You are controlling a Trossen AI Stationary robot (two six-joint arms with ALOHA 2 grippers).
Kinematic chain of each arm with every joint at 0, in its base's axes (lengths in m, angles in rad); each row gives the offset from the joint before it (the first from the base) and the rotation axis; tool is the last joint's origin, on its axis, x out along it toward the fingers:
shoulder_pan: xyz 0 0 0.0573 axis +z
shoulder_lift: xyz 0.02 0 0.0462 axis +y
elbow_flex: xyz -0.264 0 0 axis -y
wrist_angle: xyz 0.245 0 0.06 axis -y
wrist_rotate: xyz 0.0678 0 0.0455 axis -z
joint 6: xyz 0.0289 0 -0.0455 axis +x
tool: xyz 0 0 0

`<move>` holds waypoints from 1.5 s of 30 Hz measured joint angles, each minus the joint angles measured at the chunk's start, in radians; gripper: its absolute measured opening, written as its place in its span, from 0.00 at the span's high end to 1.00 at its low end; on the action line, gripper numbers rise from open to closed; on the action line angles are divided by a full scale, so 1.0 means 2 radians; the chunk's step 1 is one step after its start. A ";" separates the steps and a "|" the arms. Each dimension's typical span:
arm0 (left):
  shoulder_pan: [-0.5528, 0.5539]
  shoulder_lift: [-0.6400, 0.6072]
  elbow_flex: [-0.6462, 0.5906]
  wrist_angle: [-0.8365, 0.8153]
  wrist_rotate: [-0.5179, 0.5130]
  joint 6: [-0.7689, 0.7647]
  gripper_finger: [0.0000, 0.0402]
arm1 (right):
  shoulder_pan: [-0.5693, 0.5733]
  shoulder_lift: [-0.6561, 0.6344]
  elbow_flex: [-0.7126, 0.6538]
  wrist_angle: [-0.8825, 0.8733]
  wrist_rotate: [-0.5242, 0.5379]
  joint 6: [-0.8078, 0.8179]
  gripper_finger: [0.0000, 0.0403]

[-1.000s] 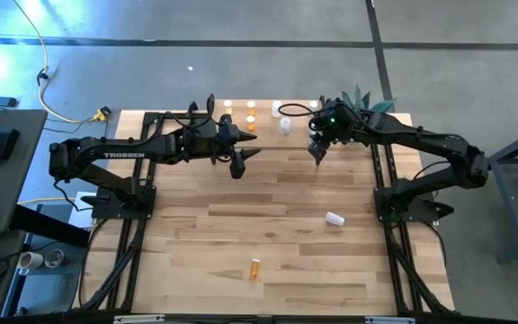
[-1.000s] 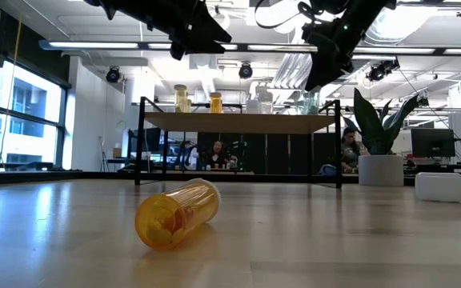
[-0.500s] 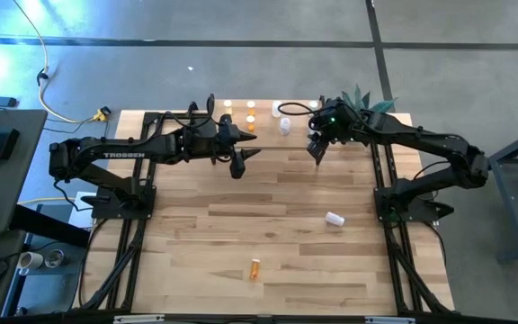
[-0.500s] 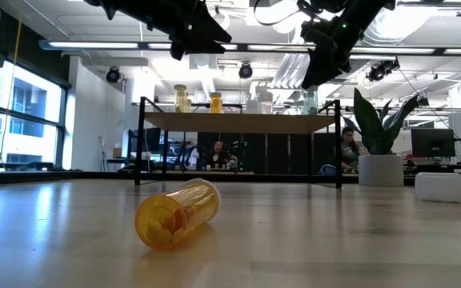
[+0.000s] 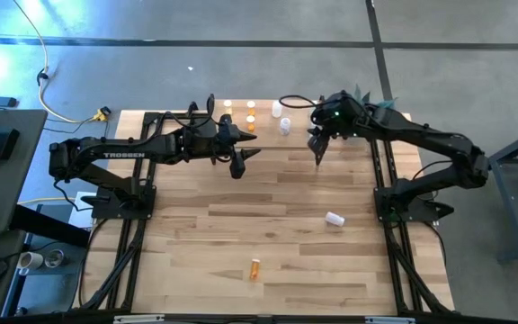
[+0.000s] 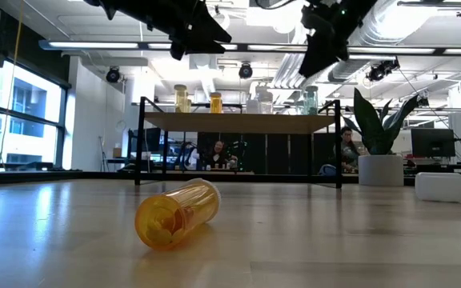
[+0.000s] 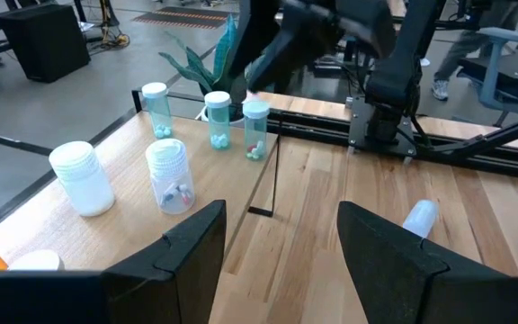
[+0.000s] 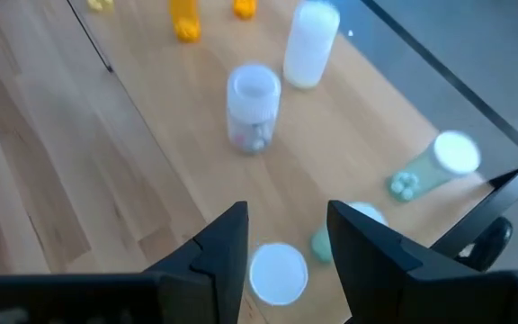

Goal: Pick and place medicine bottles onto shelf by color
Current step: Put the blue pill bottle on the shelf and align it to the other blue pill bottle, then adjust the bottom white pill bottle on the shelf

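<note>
Lifted since a second ago, the right pincer [image 5: 318,149] now hangs higher above the shelf's [image 6: 238,122] right end, fingers part open and holding nothing; a greenish bottle [image 6: 310,100] stands there beneath it. The left pincer [image 5: 238,164] waits beside the shelf, open and empty. An orange bottle [image 5: 254,268] and a white bottle [image 5: 334,219] lie on the counter [image 5: 286,193]. Next, I'd judge, approach a lying bottle from above, fingers across its body, and stand it with its own colour.
</note>
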 joint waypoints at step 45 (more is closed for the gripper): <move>0.000 -0.141 0.000 -0.115 0.000 -0.039 0.50 | 0.170 0.000 0.051 -0.002 0.038 0.109 0.64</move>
